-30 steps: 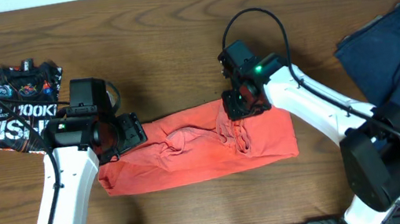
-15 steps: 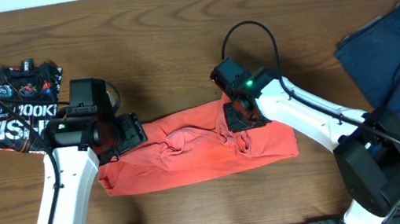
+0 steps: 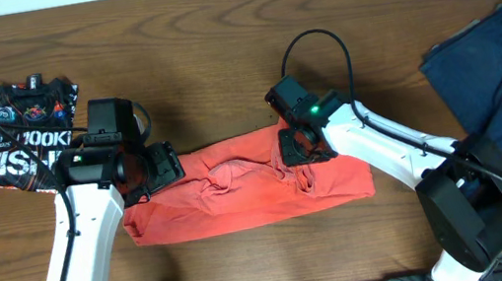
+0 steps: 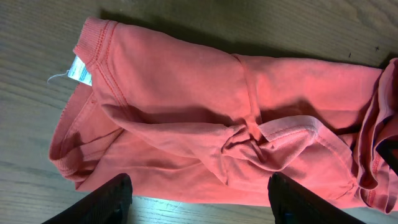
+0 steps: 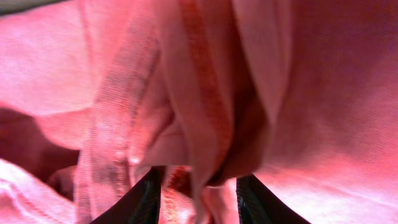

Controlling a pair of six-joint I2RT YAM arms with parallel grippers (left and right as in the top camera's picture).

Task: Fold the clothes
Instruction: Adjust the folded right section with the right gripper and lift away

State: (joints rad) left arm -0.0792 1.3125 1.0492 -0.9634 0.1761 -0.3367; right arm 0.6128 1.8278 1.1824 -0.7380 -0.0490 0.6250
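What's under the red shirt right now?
Bare wooden table shows all round the red shirt, which lies bunched on it. Only a small white tag pokes out from beneath. Whatever is under the folded layers is covered and cannot be seen.

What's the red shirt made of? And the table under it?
The red shirt looks like soft knitted cotton, matte: it wrinkles loosely and shows a ribbed collar and stitched hems. The table looks like wood or a wood-look top, smooth with a slight sheen: brown grain lines run across it.
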